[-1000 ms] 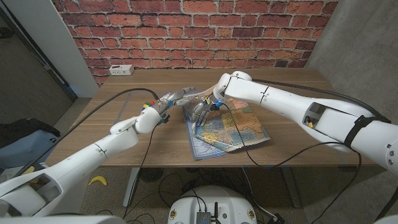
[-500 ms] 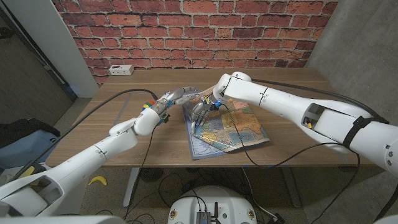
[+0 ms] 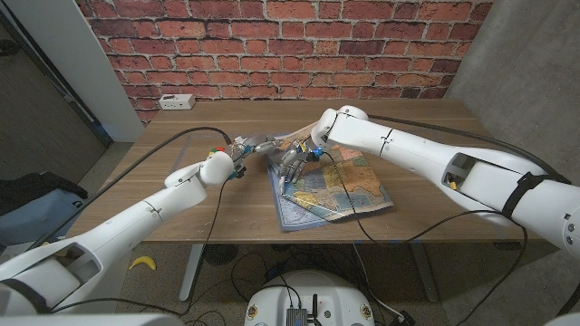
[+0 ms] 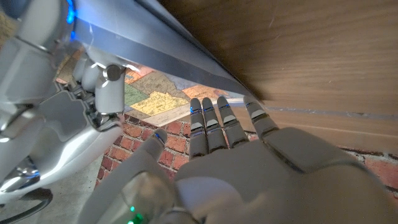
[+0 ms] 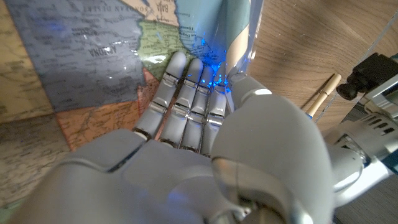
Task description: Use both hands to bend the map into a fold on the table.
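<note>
Even, soft room light over my table [image 3: 181, 195]; blue LED glow tints my right hand [image 5: 205, 118] (wrist close-ups blur).

Glossy laminated paper map [image 3: 331, 186] on a smooth matt wooden table [image 3: 181, 195].

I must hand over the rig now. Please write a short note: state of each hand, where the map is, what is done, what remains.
Left hand: at the map's far left edge, fingers straight under the lifted edge, not gripping.
Right hand: fingers together, gripping the map's raised edge.
Map: partly folded over on the table, near the middle, left edge raised.
Done: edge lifted, map partly folded over.
Left: lay the turned-over part down and press the fold.
</note>
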Robot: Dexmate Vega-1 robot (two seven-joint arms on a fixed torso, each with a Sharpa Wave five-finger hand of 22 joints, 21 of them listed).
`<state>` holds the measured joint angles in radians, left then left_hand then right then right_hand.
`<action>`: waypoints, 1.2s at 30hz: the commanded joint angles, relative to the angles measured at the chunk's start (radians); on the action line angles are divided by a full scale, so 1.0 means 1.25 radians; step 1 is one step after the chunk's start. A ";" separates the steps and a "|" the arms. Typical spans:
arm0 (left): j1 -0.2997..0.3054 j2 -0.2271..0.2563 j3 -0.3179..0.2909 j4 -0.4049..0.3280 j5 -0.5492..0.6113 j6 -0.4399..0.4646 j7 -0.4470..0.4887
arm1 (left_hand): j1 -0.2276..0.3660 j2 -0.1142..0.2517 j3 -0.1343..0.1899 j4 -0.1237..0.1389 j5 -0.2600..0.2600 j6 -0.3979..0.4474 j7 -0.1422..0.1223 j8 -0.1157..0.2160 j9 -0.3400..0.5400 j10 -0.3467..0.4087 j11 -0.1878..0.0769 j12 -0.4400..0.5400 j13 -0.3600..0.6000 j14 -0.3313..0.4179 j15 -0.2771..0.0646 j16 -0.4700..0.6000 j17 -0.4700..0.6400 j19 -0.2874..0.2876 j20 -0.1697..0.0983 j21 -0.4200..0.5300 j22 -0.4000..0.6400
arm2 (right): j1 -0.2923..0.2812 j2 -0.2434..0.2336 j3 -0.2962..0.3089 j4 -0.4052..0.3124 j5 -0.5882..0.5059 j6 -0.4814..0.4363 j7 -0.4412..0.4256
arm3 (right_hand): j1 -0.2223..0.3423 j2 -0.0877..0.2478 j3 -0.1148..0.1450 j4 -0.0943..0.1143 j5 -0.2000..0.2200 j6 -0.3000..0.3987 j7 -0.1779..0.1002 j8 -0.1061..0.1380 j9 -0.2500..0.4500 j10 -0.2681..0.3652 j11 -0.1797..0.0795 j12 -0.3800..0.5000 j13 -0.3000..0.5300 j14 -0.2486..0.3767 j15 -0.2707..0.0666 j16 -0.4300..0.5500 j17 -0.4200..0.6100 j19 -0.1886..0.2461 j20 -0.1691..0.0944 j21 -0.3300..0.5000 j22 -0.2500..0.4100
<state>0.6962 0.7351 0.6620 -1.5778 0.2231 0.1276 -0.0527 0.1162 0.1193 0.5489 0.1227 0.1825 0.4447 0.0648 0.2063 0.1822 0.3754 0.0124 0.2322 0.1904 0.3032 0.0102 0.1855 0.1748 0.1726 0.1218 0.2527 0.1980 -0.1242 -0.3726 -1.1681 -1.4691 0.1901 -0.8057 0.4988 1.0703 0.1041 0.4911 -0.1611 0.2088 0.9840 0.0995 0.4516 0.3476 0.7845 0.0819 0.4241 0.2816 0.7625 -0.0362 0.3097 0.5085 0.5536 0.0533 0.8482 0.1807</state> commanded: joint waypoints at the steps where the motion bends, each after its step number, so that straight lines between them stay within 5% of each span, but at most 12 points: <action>1: -0.083 -0.015 0.061 0.045 -0.043 0.105 -0.115 | -0.027 0.048 0.006 0.034 0.007 -0.020 -0.015 -0.012 0.002 -0.018 -0.018 -0.013 0.001 -0.048 -0.009 -0.012 0.002 -0.040 -0.007 -0.016 0.000 | -0.010 -0.015 0.015 -0.025 0.006 -0.003 -0.015 | 0.006 0.003 -0.003 0.001 -0.001 0.003 -0.006 0.006 0.004 0.005 -0.001 -0.005 0.004 0.001 -0.005 -0.003 0.000 0.000 0.000 0.004 0.001; 7: -0.099 -0.014 0.081 0.049 -0.051 0.125 -0.134 | -0.041 0.050 0.011 0.045 0.009 -0.028 -0.016 -0.015 0.001 -0.028 -0.021 -0.018 0.001 -0.074 -0.012 -0.013 0.002 -0.063 -0.009 -0.025 0.000 | -0.036 -0.037 0.054 -0.057 0.024 -0.005 -0.047 | -0.039 0.003 -0.021 0.028 -0.005 -0.020 0.000 -0.010 -0.009 -0.004 0.012 -0.013 0.004 -0.005 0.015 -0.013 -0.005 -0.004 0.011 0.007 0.000; 14: -0.104 -0.008 0.093 0.042 -0.055 0.136 -0.138 | -0.047 0.064 0.025 0.050 0.012 -0.045 -0.017 -0.020 0.002 -0.037 -0.015 -0.023 0.001 -0.089 -0.008 -0.012 0.001 -0.072 -0.003 -0.027 0.000 | -0.128 -0.096 0.162 -0.161 0.058 -0.010 -0.175 | -0.125 -0.017 -0.073 0.054 -0.017 -0.104 0.000 -0.075 -0.042 -0.065 0.029 -0.048 -0.004 -0.055 0.042 -0.028 0.000 -0.049 0.040 -0.009 -0.003; 22: -0.107 -0.007 0.097 0.039 -0.064 0.149 -0.134 | -0.052 0.065 0.075 0.050 0.012 -0.144 -0.020 -0.033 0.001 -0.084 -0.014 -0.034 0.002 -0.114 -0.003 -0.009 0.000 -0.080 0.003 -0.027 0.000 | -0.266 -0.188 0.273 -0.296 0.055 0.064 -0.345 | -0.177 -0.029 -0.110 0.051 -0.022 -0.195 -0.019 -0.153 -0.078 -0.161 0.027 -0.102 -0.017 -0.171 0.053 -0.063 -0.003 -0.164 0.066 -0.071 -0.006; 29: -0.118 -0.008 0.108 0.043 -0.063 0.143 -0.141 | -0.052 0.065 0.087 0.048 0.012 -0.144 -0.018 -0.027 0.000 -0.084 -0.018 -0.032 0.002 -0.116 0.000 -0.008 -0.001 -0.079 0.009 -0.026 -0.001 | -0.334 -0.251 0.321 -0.390 0.058 0.025 -0.408 | -0.183 -0.030 -0.120 0.041 -0.023 -0.230 -0.028 -0.179 -0.089 -0.202 0.014 -0.125 -0.020 -0.231 0.049 -0.077 -0.006 -0.195 0.070 -0.096 -0.006; 32: -0.125 -0.012 0.115 0.047 -0.058 0.144 -0.145 | -0.051 0.066 0.092 0.047 0.011 -0.139 -0.016 -0.023 0.000 -0.083 -0.017 -0.030 0.001 -0.114 -0.001 -0.006 -0.001 -0.079 0.010 -0.026 -0.001 | -0.350 -0.258 0.322 -0.411 0.050 -0.007 -0.440 | -0.179 -0.023 -0.120 0.035 -0.022 -0.258 -0.036 -0.194 -0.094 -0.235 0.012 -0.142 -0.021 -0.257 0.046 -0.082 -0.010 -0.199 0.063 -0.105 -0.006; 36: -0.131 -0.013 0.121 0.046 -0.052 0.148 -0.148 | -0.049 0.066 0.097 0.046 0.011 -0.139 -0.015 -0.022 0.000 -0.082 -0.016 -0.029 0.001 -0.112 -0.001 -0.006 -0.002 -0.078 0.011 -0.025 -0.001 | -0.365 -0.256 0.315 -0.411 0.026 -0.008 -0.480 | -0.183 0.011 -0.116 0.036 -0.018 -0.312 -0.050 -0.212 -0.100 -0.313 0.000 -0.177 -0.026 -0.342 0.047 -0.097 -0.022 -0.225 0.029 -0.130 -0.006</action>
<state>0.5533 0.7249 0.7875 -1.5267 0.1486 0.3024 -0.2231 0.0582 0.0926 0.6618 0.1805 0.1922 0.2657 0.0410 0.1742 0.1814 0.2734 -0.0072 0.1955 0.1909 0.1567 0.0089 0.1742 0.1696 0.0490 0.1015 0.2096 0.1910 -0.4862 -0.6363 -0.8201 -1.8877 0.2563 -0.7749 0.0604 0.8359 0.0844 0.3397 -0.1146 0.1810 0.6298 0.0462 0.1972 0.2241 0.4410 0.0914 0.2224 0.2506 0.3834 0.0222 0.1936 0.4869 0.2870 0.1122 0.7012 0.1709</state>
